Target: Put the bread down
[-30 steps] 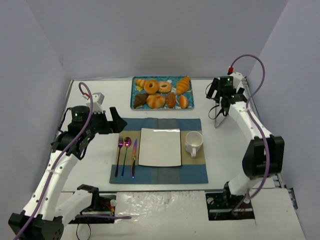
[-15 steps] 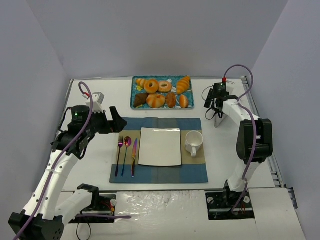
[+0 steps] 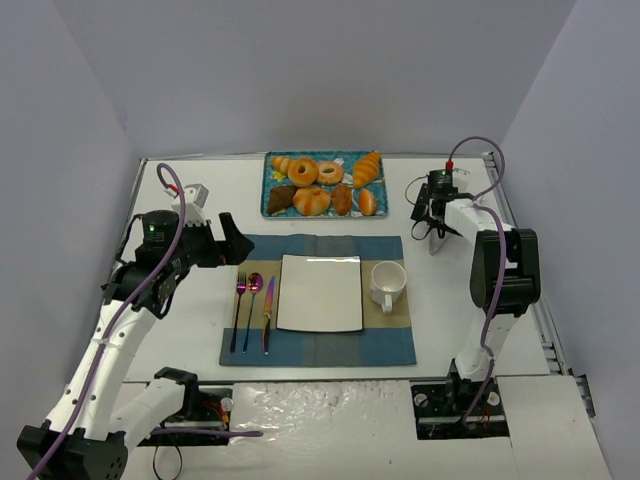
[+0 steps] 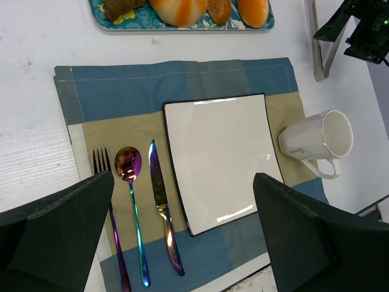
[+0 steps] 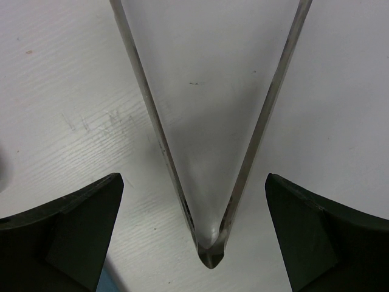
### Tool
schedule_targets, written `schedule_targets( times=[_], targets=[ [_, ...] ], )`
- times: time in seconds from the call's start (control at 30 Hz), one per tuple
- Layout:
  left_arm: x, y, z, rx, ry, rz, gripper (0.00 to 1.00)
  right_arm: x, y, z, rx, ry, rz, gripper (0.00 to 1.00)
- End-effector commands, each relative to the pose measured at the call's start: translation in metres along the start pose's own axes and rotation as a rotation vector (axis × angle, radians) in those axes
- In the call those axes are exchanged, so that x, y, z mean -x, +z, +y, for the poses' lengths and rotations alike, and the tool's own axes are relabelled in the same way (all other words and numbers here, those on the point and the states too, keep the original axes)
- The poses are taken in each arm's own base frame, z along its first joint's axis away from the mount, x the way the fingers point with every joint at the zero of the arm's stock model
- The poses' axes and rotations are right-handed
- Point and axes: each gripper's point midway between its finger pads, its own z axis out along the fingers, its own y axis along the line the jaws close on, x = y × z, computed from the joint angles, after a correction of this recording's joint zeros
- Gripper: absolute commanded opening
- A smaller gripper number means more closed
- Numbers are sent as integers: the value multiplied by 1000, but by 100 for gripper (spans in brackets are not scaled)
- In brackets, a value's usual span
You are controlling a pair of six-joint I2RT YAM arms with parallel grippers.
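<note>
Several breads (image 3: 313,201) lie on a teal tray (image 3: 268,205) at the back of the table; their near row shows in the left wrist view (image 4: 179,7). A white square plate (image 3: 320,293) sits on a blue and tan placemat (image 3: 318,346). Metal tongs (image 3: 438,238) lie on the table right of the tray. My right gripper (image 3: 432,202) is open and hovers just over the tongs (image 5: 206,121), with a finger on either side of their hinge end. My left gripper (image 3: 235,240) is open and empty above the placemat's left part, looking down on the plate (image 4: 222,158).
A white mug (image 3: 386,284) stands on the placemat right of the plate. A fork, spoon and knife (image 3: 253,310) lie left of the plate. Grey walls close the table on three sides.
My right arm has folded in and its gripper has dropped lower over the tongs. The left arm has not moved.
</note>
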Motion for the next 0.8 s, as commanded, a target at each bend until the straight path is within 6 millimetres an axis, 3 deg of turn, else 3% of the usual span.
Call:
schedule_targets(
  times=[0.0,0.77],
  targets=[
    [16,-4,-12,-48,38,-62,97,8,9,-8,6,32,-25,100],
    [15,-1,-10,-42,35,-55,97,-18,48,-2,81,94,44,100]
  ],
)
